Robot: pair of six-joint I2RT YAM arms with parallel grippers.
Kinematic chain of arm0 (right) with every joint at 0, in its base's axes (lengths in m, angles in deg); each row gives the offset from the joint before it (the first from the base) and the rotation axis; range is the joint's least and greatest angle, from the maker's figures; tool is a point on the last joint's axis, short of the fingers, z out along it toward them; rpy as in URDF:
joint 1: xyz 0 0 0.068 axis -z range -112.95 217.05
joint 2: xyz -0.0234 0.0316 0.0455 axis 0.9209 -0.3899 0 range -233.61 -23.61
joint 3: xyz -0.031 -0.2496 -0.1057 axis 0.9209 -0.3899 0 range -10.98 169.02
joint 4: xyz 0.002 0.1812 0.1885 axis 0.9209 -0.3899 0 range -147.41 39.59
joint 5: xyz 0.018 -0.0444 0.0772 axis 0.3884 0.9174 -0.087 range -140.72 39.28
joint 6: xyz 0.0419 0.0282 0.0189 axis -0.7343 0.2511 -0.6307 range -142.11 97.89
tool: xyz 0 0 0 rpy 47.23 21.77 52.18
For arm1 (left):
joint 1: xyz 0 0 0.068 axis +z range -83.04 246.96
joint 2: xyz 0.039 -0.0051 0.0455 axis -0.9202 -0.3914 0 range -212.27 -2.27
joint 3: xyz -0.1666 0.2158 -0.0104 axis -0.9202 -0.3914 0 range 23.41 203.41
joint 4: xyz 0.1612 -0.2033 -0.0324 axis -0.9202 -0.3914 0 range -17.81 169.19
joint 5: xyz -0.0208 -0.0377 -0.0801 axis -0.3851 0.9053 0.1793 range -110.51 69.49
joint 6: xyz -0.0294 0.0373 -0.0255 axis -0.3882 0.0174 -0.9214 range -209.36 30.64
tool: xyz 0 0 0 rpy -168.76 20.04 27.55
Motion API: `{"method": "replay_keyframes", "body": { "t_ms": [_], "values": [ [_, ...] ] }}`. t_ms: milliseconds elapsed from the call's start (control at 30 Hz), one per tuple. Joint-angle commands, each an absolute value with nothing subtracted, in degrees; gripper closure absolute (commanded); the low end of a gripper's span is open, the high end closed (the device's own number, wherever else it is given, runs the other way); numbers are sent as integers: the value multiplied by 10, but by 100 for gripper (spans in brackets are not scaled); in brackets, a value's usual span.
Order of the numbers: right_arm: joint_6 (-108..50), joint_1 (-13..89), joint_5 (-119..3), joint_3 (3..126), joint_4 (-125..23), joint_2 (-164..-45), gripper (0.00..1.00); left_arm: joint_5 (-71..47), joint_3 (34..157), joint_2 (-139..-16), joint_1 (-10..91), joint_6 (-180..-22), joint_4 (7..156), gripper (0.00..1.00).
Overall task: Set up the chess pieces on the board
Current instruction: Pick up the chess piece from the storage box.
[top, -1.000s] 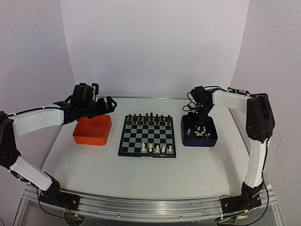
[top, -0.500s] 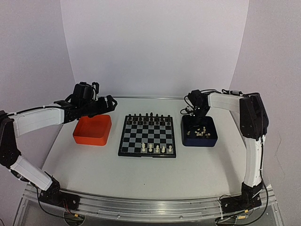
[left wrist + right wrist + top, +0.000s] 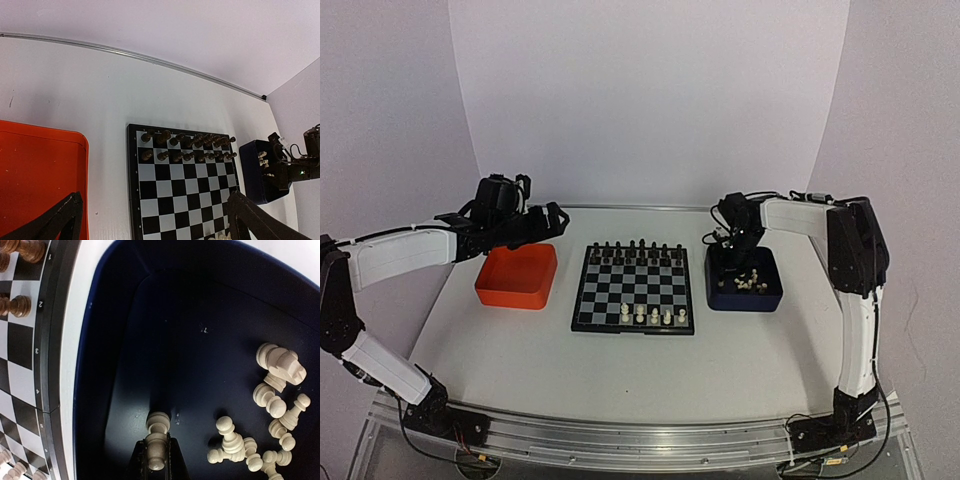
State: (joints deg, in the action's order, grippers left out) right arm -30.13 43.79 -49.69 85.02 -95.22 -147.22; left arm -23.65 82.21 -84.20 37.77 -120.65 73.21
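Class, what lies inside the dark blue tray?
A cluster of cream-white chess pieces lies loose in the dark blue tray. The right claw is shut on one pawn. The tray floor under the claw is hidden.

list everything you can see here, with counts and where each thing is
board: one, black and pale checks, table centre
black figures: about sixteen, dark, two far rows of the board
white pieces on the board: five, cream, nearest row
loose white pieces: small heap, too tangled to count, cream, in the dark blue tray
held white piece: one, cream, lying in the same tray
dark blue tray: one, right of the board
orange tray: one, left of the board, nothing in it
table: one, white
left gripper: open, above the orange tray
right gripper: shut on the held white piece
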Motion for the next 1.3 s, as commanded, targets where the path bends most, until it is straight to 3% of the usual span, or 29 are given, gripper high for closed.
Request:
{"method": "replay_keyframes", "body": {
  "t_ms": [0,267,633,867,1267],
  "values": [
    [-310,438,-449,848,-953,-1429,100,-236,836,-837,380,-1199,745,0],
    [-311,438,-406,835,-954,-1358,100,-231,832,-837,381,-1199,754,0],
    [-305,382,-481,850,-962,-1274,100,-239,829,-829,381,-1201,750,0],
    [-293,282,-518,931,-990,-1317,100,-249,820,-815,384,-1210,738,0],
    [-315,216,-595,1028,-1006,-1413,100,-254,802,-789,390,-1209,717,0]
  ]
}}
